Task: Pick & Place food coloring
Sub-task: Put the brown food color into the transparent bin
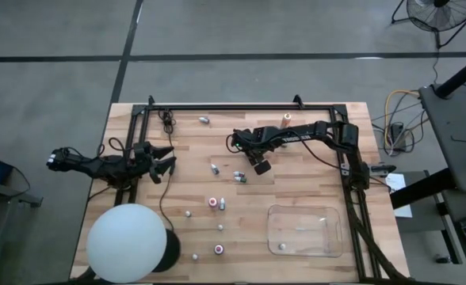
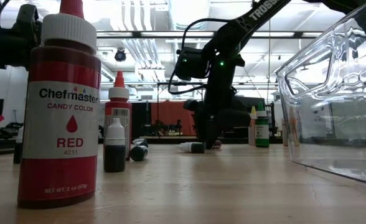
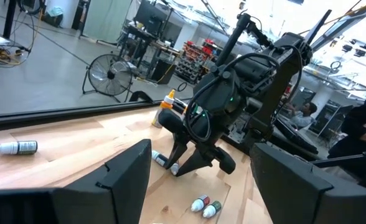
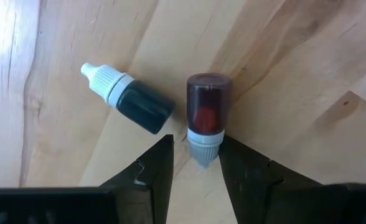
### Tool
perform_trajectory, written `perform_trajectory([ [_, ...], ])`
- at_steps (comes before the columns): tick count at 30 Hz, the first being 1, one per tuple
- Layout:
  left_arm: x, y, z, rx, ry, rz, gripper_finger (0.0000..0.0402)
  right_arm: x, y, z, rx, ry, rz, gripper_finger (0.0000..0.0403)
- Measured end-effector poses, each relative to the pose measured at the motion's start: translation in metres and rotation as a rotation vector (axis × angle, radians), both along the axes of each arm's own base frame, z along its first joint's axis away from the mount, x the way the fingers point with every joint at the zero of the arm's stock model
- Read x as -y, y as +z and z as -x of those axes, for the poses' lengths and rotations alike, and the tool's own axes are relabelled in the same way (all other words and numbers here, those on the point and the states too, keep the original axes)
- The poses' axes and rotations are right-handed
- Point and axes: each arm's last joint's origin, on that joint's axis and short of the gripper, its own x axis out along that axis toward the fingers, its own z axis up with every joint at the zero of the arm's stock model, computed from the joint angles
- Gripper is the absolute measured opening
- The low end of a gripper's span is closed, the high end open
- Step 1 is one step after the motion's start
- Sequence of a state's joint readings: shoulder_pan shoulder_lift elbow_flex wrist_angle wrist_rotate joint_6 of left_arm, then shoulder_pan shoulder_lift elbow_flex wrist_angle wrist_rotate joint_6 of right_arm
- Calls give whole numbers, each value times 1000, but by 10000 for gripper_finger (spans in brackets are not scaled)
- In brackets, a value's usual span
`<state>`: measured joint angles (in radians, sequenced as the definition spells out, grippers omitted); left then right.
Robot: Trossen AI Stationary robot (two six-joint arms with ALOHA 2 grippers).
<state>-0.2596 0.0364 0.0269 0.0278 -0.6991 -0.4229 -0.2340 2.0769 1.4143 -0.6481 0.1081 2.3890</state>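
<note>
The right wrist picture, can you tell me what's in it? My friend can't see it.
The right gripper reaches down over a small dark red bottle lying on the wooden table, its two dark fingers on either side of the bottle's pale cap and narrowly apart. Right beside it lies a second small bottle, dark with a white cap.

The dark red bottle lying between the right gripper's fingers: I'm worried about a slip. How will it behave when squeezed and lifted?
The dark red bottle lies on its side on the wooden table, so its round body may roll if nudged. The right gripper straddles only its narrow white cap end, so the bottle could pivot or droop. It looks small, likely light.
</note>
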Motion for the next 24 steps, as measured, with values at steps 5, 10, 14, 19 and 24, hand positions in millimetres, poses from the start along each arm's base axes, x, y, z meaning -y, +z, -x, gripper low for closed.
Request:
perform_trajectory([
  [5,0,0,0,0,0,0,245,0,0,1,-19,2,-5,119],
  [10,0,0,0,0,0,0,245,-1,0,3,-42,15,-16,110],
  [14,0,0,0,0,0,0,245,-1,0,3,-43,24,-18,103],
  [19,0,0,0,1,0,0,245,-1,-1,4,-48,29,-19,86],
  [24,0,0,0,1,1,0,245,-1,-1,4,-54,53,-8,64],
])
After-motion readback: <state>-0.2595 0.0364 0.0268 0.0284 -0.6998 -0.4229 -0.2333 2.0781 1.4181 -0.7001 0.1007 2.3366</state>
